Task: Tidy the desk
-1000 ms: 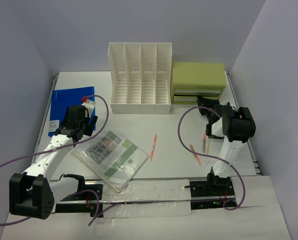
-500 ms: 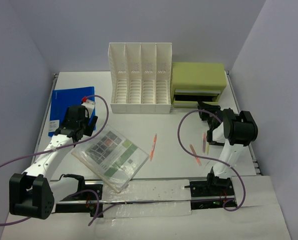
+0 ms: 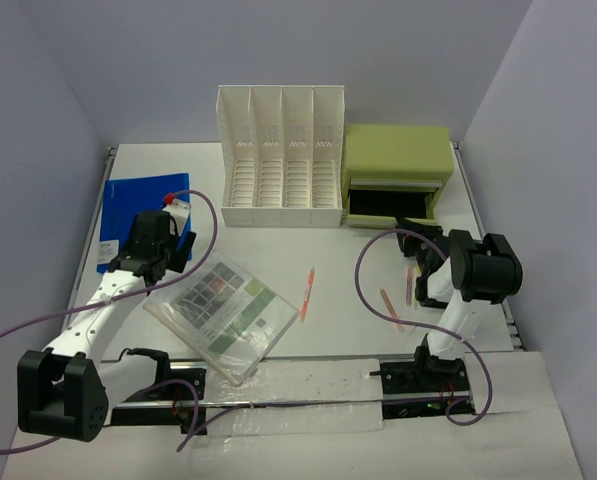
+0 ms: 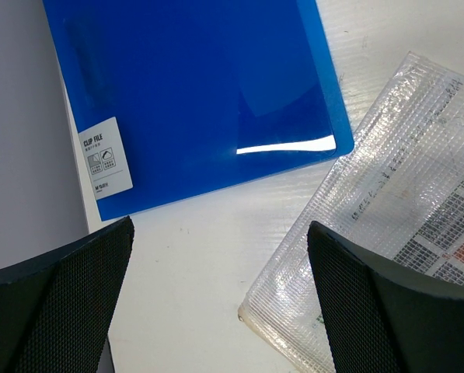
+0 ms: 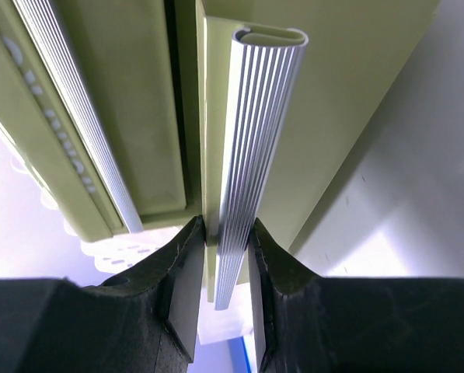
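Between the jaws of the right gripper (image 5: pixel 224 229): one ribbed silver handle (image 5: pixel 255 116), pinched from both sides, black fingers (image 5: pixel 181 272) pressed flat against it. Jaws narrow, closed on the handle.

Behind those jaws: lower drawer (image 3: pixel 393 205) of the green drawer box (image 3: pixel 396 150), standing pulled out, its dark inside showing. A second ribbed handle lies just to one side of the gripped one in the right wrist view.

Beneath both pairs of jaws: the desk (image 3: pixel 348 260), a large white tabletop that carries every item listed.

Under and ahead of the left gripper (image 4: pixel 220 225): jaws spread wide, nothing between them, bare desk surface and a corner of the mesh pouch below.
- Ahead of the left jaws: blue clip file (image 4: pixel 193 93), flat on the desk, with a white label (image 4: pixel 105 158) reading "CLIP FILE" near the corner by one finger.
- Beside the other finger: clear mesh pouch (image 4: pixel 387 202) with printed sheets inside, flat, one corner reaching in towards the gap. File and pouch lie close together; whether their edges touch I cannot tell.

Between the two grippers:
- white slotted file rack (image 3: pixel 281 160), upright, touching or just beside the drawer box.
- orange pen (image 3: pixel 307 292), lying loose.

Below the right jaws, near that arm: three more pens (image 3: pixel 390 310), loose on the desk.
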`<state>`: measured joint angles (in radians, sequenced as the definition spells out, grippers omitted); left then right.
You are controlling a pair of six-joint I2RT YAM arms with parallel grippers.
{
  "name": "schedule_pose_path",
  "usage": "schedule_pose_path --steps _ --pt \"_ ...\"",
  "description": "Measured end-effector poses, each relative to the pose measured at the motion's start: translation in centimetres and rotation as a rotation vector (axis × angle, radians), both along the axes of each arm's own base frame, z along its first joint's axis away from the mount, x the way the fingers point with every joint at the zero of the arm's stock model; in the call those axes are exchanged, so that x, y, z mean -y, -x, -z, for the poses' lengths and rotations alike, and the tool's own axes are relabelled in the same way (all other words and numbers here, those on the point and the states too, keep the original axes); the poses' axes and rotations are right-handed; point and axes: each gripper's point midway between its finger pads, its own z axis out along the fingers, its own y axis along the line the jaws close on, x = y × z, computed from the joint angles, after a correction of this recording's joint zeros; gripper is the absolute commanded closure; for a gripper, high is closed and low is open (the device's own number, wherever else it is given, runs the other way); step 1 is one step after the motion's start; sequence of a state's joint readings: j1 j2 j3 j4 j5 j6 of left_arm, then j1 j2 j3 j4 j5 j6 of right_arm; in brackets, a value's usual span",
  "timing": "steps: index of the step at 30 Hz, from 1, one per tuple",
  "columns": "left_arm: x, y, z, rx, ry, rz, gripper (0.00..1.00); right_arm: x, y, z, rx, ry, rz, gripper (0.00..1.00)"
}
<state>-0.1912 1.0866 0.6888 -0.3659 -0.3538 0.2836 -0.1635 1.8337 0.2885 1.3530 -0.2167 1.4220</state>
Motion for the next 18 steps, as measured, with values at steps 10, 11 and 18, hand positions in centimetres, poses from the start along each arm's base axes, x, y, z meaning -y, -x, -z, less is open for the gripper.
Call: schedule_pose_path --steps 10,11,18 --pt "0.1 0.1 0.2 -0.009 0.005 0.007 0.01 -0.2 2.1 0.3 -0.019 0.007 0.002 0.77" --pt "0.2 0.1 0.2 -0.009 0.006 0.008 0.01 -0.2 2.2 0.3 -0.021 0.007 0.001 0.74" --pt "0.3 0.1 0.2 -0.010 0.011 0.013 0.01 -0.5 3.0 1.1 -0.046 0.023 -0.017 0.36"
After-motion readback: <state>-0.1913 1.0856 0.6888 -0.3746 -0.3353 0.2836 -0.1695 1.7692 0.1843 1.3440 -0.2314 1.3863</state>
